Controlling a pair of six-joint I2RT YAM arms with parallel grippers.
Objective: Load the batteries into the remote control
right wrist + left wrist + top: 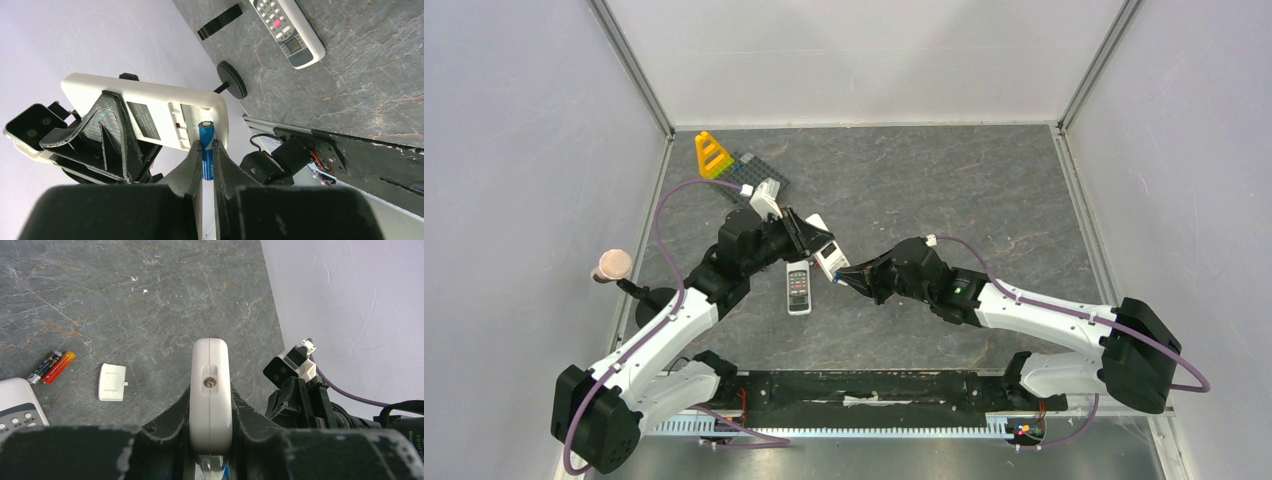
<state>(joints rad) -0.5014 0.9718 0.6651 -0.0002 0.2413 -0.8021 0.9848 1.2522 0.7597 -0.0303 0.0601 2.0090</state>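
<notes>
My left gripper [210,399] is shut on a white remote control [210,390], held up off the table on its edge. Seen from the right wrist, the remote's [150,112] back faces my right gripper [206,146], its battery bay uncovered. That gripper is shut on a blue battery [206,135], whose top end sits at the open bay. From above, both grippers [809,240] [844,280] meet at the remote [827,257]. Two more batteries [51,366], one dark and one red-orange, lie side by side on the table. The white battery cover [111,382] lies near them.
A second remote [799,290] lies buttons up just below the held one. At the back left stand a yellow block [712,155] and a grey studded plate [759,172]. A pink-topped round stand [611,265] sits at the left edge. White walls close three sides.
</notes>
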